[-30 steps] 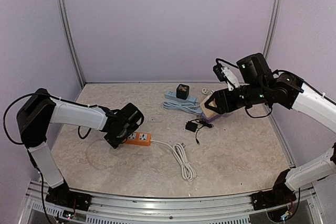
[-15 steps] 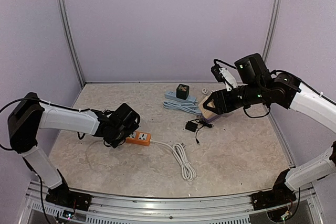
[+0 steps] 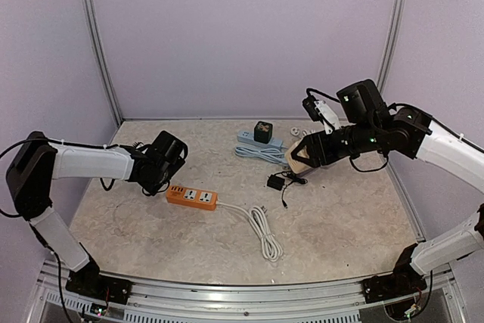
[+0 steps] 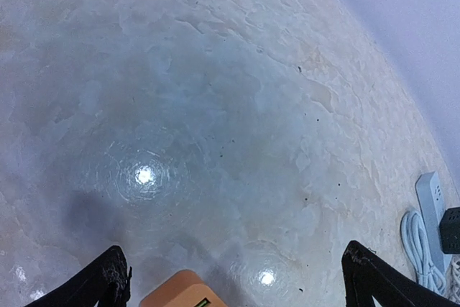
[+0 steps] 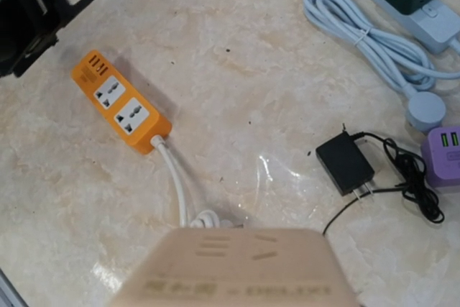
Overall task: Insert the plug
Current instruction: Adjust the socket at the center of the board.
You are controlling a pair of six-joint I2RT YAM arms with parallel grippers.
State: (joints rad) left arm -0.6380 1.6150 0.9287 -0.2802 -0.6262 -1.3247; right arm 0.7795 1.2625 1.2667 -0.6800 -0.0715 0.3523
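The black plug adapter (image 3: 276,181) (image 5: 345,162) lies flat on the table with its thin black cord coiled beside it. An orange power strip (image 3: 192,197) (image 5: 121,109) with two sockets rests left of it. Only the strip's near end (image 4: 180,289) shows in the left wrist view. My left gripper (image 3: 159,183) (image 4: 241,285) hovers just left of the strip, open, with nothing between its fingers. My right gripper (image 3: 302,156) is shut on a beige socket block (image 5: 237,267), held above the table to the right of the black adapter. The block hides the right fingers in the wrist view.
The orange strip's white cable (image 3: 261,232) lies bundled at the front centre. A light blue power strip (image 3: 265,143) carrying a dark green cube (image 3: 263,131) sits at the back with its coiled cable. A purple cube socket (image 5: 445,156) lies near the black cord.
My left gripper has drawn back to the left off the orange strip, which now lies uncovered. The right arm with the beige block has barely shifted.
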